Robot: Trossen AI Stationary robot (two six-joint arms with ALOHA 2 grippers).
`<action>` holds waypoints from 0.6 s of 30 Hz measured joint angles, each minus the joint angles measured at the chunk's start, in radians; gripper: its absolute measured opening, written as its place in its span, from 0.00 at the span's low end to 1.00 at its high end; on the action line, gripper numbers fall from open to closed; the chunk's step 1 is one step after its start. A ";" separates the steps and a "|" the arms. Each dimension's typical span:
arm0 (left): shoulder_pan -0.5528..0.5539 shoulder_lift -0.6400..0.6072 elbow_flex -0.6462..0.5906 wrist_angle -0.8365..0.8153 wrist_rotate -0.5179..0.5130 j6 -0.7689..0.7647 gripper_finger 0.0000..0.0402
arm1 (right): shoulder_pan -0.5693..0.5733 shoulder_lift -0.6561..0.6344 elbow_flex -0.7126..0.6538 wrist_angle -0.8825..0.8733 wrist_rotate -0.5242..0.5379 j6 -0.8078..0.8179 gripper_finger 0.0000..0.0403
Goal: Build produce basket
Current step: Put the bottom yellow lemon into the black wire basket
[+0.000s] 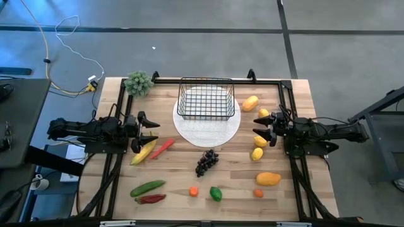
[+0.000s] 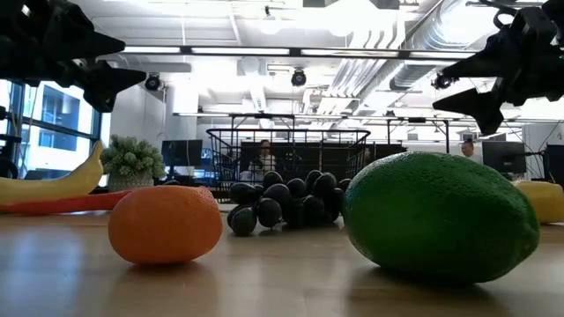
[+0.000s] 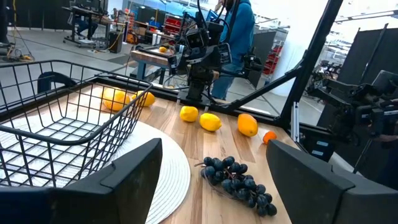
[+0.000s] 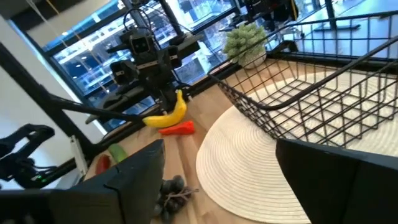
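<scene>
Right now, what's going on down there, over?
Left tool open above banana. Right tool open by lemons. Basket empty on plate. Nothing in the way.

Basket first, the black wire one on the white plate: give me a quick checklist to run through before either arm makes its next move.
1. Black wire-mesh basket upright on the round white plate: ok.
2. Basket holds no produce: ok for a first drop.
3. Left gripper open, holding nothing, above the yellow banana: ok.
4. Right gripper open, holding nothing, among the yellow lemons: ok.
5. Dark grape bunch lies loose on the wood between the arms: ok.
6. Exact height of each gripper above its fruit: cannot tell.
</scene>
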State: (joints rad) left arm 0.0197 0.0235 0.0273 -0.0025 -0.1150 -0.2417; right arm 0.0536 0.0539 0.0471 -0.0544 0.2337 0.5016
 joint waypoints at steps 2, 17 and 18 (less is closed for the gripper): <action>0.000 0.000 0.000 0.000 0.000 0.001 0.70 | 0.000 0.000 0.006 -0.016 -0.031 0.022 0.74; 0.000 0.000 0.000 0.000 0.000 0.000 0.70 | 0.000 0.266 0.392 -0.609 -0.093 0.250 0.75; 0.000 0.000 0.000 0.000 0.000 0.000 0.70 | 0.000 0.297 0.418 -0.632 -0.109 0.274 0.75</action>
State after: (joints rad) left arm 0.0199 0.0232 0.0273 -0.0026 -0.1150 -0.2414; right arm 0.0536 0.3513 0.4647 -0.6866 0.1245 0.7756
